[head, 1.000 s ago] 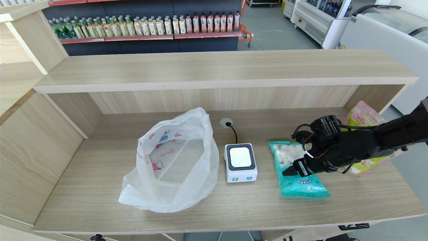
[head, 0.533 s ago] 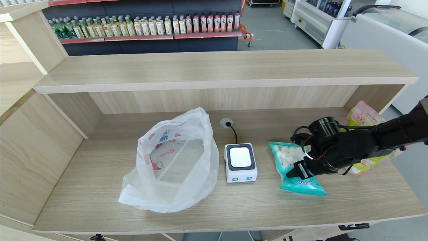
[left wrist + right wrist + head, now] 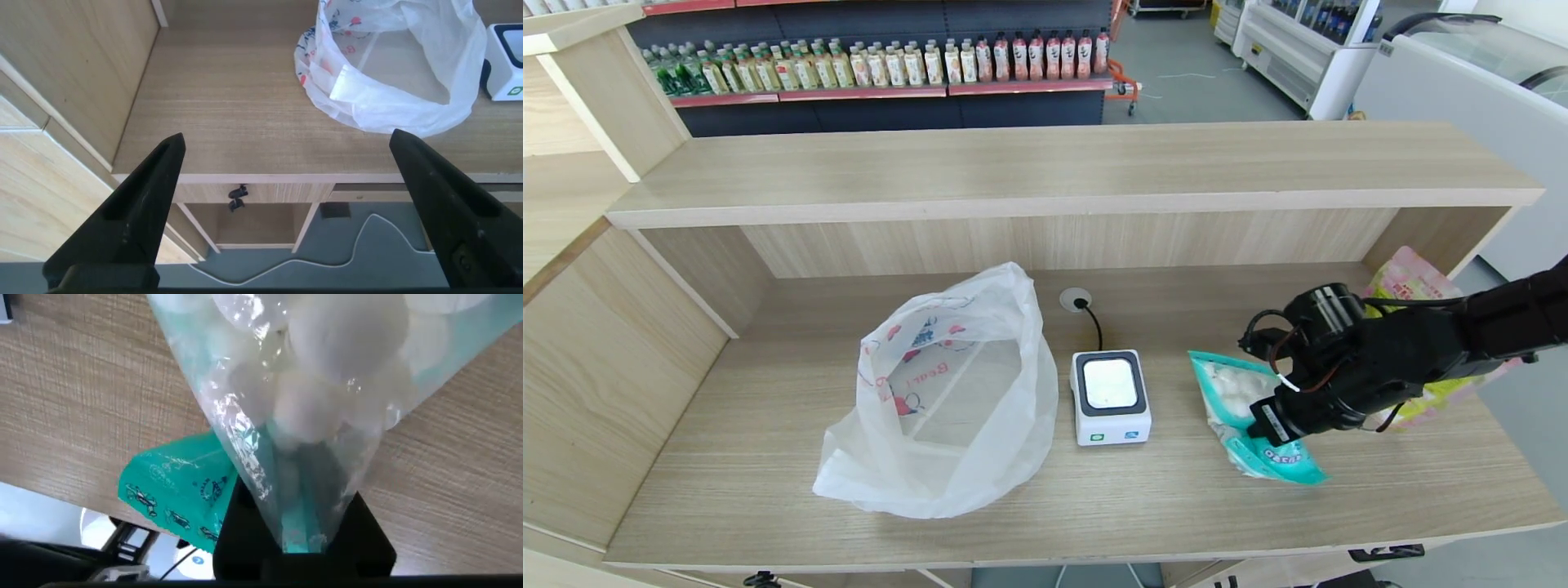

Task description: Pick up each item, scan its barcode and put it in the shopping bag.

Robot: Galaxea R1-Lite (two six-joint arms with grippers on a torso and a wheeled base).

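Your right gripper (image 3: 1264,418) is clamped on the teal bag of white balls (image 3: 1235,400) toward the right end of the wooden counter (image 3: 727,425), close to its front edge. The bag hangs tilted from the closed fingers (image 3: 245,539), and its printed lower end looks to touch the wood. A white barcode scanner (image 3: 1109,396) sits at the middle of the counter, just beside the bag on its left. The open, translucent shopping bag (image 3: 947,392) lies left of the scanner, mouth facing up. A pink and yellow packet (image 3: 1409,286) leans in the back right corner. Your left gripper (image 3: 288,140) hovers off the front left corner of the counter, fingers spread wide apart and holding nothing
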